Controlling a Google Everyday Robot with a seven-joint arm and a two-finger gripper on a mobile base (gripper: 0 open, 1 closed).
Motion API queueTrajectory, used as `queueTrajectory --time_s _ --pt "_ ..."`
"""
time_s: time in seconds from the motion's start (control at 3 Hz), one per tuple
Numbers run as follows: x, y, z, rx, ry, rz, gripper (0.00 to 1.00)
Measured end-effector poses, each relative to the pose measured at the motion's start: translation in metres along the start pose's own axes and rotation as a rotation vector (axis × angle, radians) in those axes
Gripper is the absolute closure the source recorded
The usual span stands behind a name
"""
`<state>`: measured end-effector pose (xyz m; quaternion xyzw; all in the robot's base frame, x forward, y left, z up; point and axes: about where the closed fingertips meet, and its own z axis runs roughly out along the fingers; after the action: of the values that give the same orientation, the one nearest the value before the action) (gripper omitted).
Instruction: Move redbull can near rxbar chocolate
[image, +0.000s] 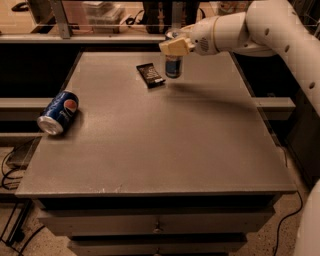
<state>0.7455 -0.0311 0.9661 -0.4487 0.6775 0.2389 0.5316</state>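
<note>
The redbull can (173, 67) is held upright just above the far middle of the grey table (165, 145), its top showing above my gripper's finger. My gripper (174, 44) comes in from the right on the white arm and is shut on the can's upper part. The rxbar chocolate (150, 75), a flat dark wrapper, lies on the table just left of the can, a small gap apart.
A wider blue Pepsi can (58, 112) lies on its side near the table's left edge. A shelf with boxes and cables (107, 15) runs behind the table. Drawers (157, 225) are below the front edge. Cables (10, 165) lie on the floor at left.
</note>
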Motion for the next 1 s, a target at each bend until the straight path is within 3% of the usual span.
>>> queueTrajectory --time_s 0.33,1.0 --pt "0.006 -0.014 0.016 0.028 0.007 0.031 1.0" --pt "0.028 -0.036 0.036 0.059 0.034 0.102 0.58"
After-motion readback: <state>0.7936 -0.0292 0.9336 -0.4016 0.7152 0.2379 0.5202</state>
